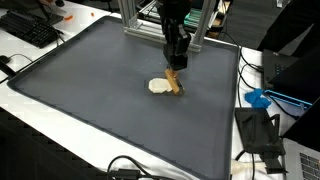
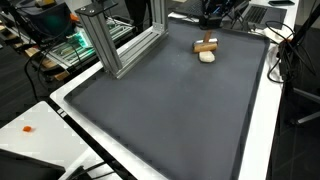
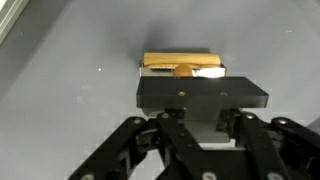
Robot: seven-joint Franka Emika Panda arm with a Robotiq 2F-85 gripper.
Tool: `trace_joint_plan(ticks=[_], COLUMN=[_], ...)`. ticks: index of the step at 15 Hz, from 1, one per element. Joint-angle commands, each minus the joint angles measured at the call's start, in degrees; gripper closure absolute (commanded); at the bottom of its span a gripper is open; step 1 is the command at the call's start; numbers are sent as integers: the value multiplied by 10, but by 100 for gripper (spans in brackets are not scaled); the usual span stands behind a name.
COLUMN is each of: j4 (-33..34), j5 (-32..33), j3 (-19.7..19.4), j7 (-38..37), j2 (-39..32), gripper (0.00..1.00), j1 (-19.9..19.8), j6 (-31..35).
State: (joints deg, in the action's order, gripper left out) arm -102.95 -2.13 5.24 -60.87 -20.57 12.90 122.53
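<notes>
A small wooden roller (image 1: 175, 83), held by its handle in my gripper, stands on the dark grey mat (image 1: 110, 110), touching a cream, rounded lump (image 1: 158, 86). Both also show in an exterior view, the roller (image 2: 207, 45) and the lump (image 2: 206, 56). My gripper (image 1: 176, 66) hangs straight down right over the roller, its tips at the handle. In the wrist view the roller (image 3: 172, 64) shows beyond the gripper's black body (image 3: 200, 96), with a bit of white (image 3: 210, 72) at its right end. The fingertips grip the handle.
An aluminium frame (image 2: 125, 45) stands at the mat's edge behind the arm. A keyboard (image 1: 28, 30), cables (image 1: 130, 168) and a blue object (image 1: 258, 98) lie on the white table around the mat.
</notes>
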Motion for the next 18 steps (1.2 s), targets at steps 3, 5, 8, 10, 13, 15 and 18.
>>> trace_joint_plan(ticks=[3, 5, 8, 10, 13, 15, 18], j4=[-7, -5, -9, -11, -13, -14, -9], j5=[66, 85, 104, 112, 123, 132, 129], j3=[-22, -25, -30, -34, -41, -44, -43], j7=[-32, -42, -52, -59, -69, -76, -71], j2=[-3, -3, -7, -8, -8, -7, 2], gripper=[78, 78, 78, 78, 78, 78, 78], j1=[16, 19, 17, 16, 17, 17, 13], j6=[45, 50, 69, 75, 87, 92, 87])
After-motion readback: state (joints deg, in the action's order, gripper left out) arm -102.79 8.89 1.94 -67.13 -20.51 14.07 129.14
